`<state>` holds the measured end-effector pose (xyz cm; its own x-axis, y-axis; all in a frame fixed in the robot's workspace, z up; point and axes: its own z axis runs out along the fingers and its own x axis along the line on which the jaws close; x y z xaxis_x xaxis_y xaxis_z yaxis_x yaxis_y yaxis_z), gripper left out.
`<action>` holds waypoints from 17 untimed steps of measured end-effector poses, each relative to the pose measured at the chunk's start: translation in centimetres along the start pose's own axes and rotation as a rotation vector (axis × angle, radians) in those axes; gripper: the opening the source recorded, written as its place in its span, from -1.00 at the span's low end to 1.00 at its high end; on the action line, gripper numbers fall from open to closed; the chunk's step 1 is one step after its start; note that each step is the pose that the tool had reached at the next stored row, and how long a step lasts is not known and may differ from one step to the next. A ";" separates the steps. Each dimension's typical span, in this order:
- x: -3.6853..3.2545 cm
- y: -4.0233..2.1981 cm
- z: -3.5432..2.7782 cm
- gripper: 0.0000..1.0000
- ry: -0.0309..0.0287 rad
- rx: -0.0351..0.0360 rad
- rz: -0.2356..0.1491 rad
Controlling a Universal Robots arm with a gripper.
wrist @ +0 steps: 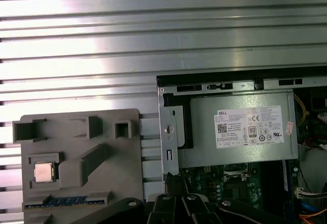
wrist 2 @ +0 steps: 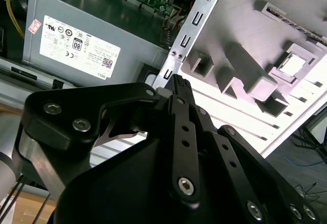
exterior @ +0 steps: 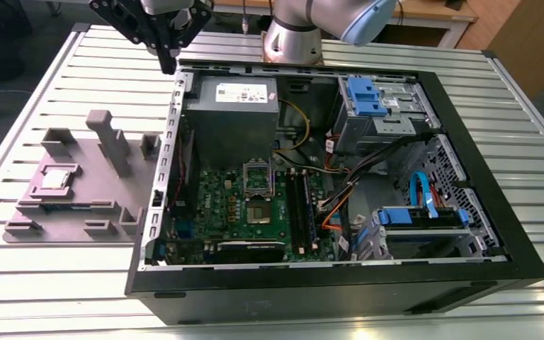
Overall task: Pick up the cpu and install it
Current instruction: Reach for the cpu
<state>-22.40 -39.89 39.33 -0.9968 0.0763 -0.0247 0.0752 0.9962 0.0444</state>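
The end effector (exterior: 168, 65) is black, matte metal with bolted link bars. Its two slim fingers are together with nothing between them; this is also seen in the second wrist view (wrist 2: 179, 83). It hangs in the air just outside the far corner of the computer case (exterior: 348, 283), on the exterior view's left.

The case is a black box with thin sheet-metal walls, lying open on its side. It rests on a counter (exterior: 64, 78) made of long ribbed aluminium slats that shine in the light. Inside the case, close to that same corner, there is a dull grey power supply (exterior: 229, 120) with a white label. Next to it lies a green circuit board (exterior: 244, 205) with a small hinged metal frame (exterior: 256, 176).

The cpu (exterior: 57, 177) is outside the case, on the exterior view's left, well apart from the end effector. It is a small flat square with a pale silvery top and a lighter rim, and it lies in a shallow pocket of a matte grey plastic holder (exterior: 93, 212). In the first wrist view the cpu (wrist: 44, 172) sits level in its pocket.

The holder stands just beside the case wall, with only a narrow strip of counter between them. Blocky upright posts (exterior: 111, 145) rise from the holder between the cpu and the case. The space above the cpu is open, and wide bare slats lie on the side of the holder away from the case.
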 end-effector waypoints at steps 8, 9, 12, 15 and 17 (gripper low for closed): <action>0.67 -0.05 -0.02 -0.79 0.0001 0.0000 0.000; 0.77 -0.06 -0.02 -0.79 0.0000 0.0000 0.000; 1.09 -0.08 -0.03 -0.79 0.0000 0.0000 0.000; 1.45 -0.11 -0.04 -0.79 0.0000 0.0000 0.000; 1.70 -0.13 -0.05 -0.79 0.0000 0.0000 0.000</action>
<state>-24.10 -39.89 39.33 -0.9968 0.0763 -0.0247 0.0751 0.9962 0.0444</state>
